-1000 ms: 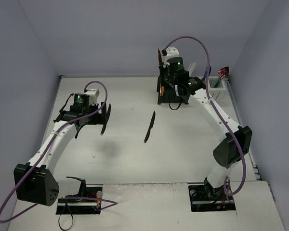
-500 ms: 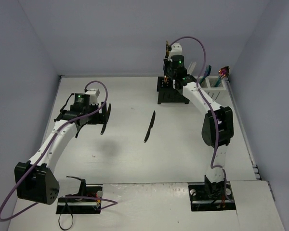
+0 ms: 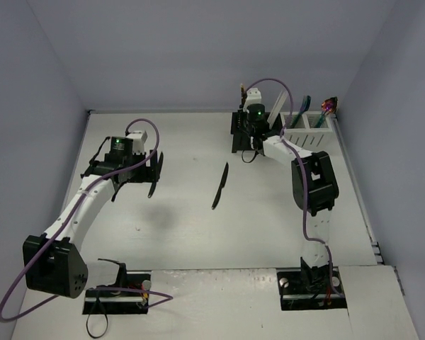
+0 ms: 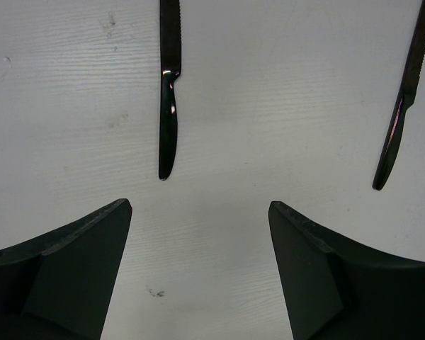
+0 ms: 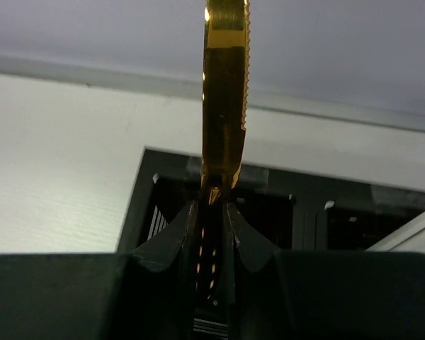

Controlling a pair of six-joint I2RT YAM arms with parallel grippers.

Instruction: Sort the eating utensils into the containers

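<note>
Two black knives (image 4: 168, 92) (image 4: 404, 106); overhead, also two.

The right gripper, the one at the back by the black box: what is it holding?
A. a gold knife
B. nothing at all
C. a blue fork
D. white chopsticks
A. In the right wrist view, the right gripper is shut on a gold knife with a serrated edge, which stands upright above the black caddy.
</note>
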